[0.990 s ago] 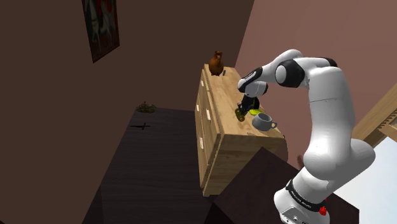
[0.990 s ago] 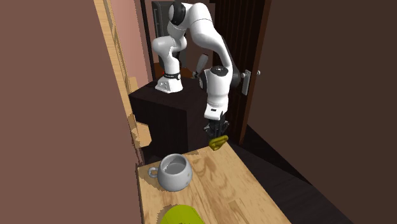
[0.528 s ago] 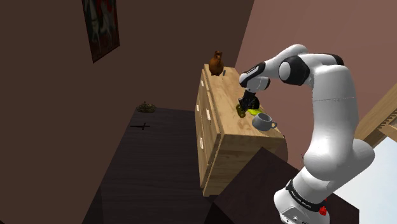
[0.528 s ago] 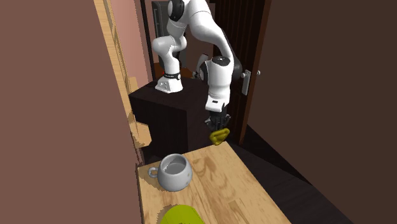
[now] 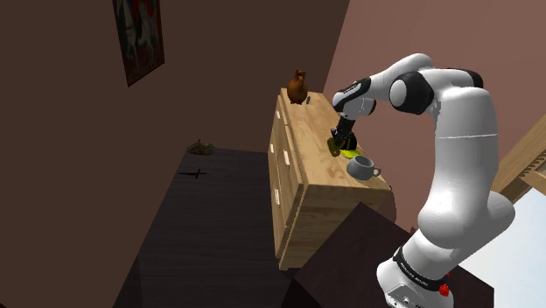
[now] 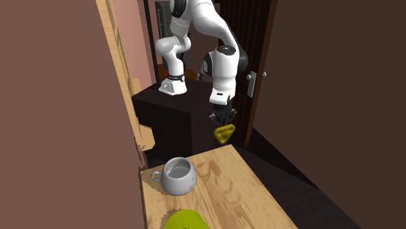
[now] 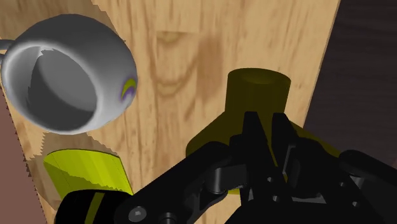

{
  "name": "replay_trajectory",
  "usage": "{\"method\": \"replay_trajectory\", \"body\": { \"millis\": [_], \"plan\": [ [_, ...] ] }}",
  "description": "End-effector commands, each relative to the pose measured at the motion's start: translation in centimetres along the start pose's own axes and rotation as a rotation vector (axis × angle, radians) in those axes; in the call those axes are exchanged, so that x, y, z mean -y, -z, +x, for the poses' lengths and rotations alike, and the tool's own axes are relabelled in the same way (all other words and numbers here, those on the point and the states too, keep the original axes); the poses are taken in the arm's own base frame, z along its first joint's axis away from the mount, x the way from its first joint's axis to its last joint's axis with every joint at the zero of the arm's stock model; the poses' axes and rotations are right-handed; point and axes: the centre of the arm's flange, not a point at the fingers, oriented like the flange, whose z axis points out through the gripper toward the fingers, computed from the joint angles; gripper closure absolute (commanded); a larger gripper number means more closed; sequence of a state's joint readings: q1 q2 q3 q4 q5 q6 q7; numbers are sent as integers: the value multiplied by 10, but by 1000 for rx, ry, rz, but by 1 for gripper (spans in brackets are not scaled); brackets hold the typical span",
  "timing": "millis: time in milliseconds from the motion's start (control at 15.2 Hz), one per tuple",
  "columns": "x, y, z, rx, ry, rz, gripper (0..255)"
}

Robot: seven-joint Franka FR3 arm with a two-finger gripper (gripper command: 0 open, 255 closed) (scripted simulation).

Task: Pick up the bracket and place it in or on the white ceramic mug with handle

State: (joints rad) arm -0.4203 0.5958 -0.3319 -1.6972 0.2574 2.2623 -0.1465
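Note:
A yellow bracket [image 6: 224, 133] hangs in the air above the near edge of the wooden dresser top [image 6: 224, 188], with my black gripper [image 6: 224, 120] shut on it from above. In the shoulder view the gripper [image 5: 340, 137] holds the bracket [image 5: 333, 148] over the dresser [image 5: 302, 171], just back from the mug [image 5: 361, 167]. The mug [image 6: 177, 175] is grey-white with a handle, stands upright and is empty. In the wrist view the bracket [image 7: 257, 95] sits clasped in the gripper [image 7: 266, 125], and the mug [image 7: 70, 73] stands apart to one side of it.
A yellow-green object [image 6: 185, 220] lies on the dresser top beside the mug. A brown vase [image 5: 297, 87] stands at the dresser's far end. A dark door with a handle [image 6: 254, 83] rises behind the gripper. Dark floor [image 5: 201, 236] lies in front of the dresser.
The gripper has risen from just above the dresser top with the bracket in it, and the forearm has lifted with it. The mug has stayed in place.

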Motion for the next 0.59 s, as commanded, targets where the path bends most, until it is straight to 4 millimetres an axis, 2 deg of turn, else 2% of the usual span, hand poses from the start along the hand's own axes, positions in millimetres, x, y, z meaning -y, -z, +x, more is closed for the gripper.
{"method": "replay_trajectory", "body": {
  "millis": [0,66,528],
  "plan": [
    [1,11,0,0,0,0,255],
    [1,12,0,0,0,0,255],
    [-91,20,2,0,0,0,255]
  ]
}}
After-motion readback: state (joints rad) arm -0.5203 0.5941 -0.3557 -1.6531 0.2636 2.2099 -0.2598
